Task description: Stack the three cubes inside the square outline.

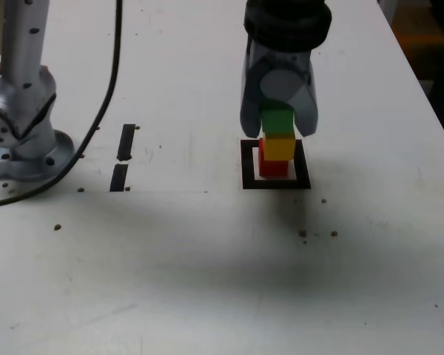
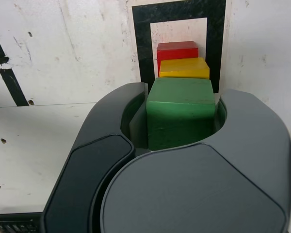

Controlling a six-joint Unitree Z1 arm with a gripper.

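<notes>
Hand (image 1: 280,126): pinching green cube (image 2: 180,116) between both fingers. Green cube: atop yellow cube (image 1: 279,146), apparently touching. Yellow cube: on red cube (image 1: 272,166). Red cube: inside square outline (image 1: 275,183), white tabletop (image 1: 207,251).

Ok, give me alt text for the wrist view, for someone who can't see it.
The gripper is shut on a green cube directly over a yellow cube stacked on a red cube, inside a black square outline on a white table. Two short black tape strips lie off to one side.
</notes>
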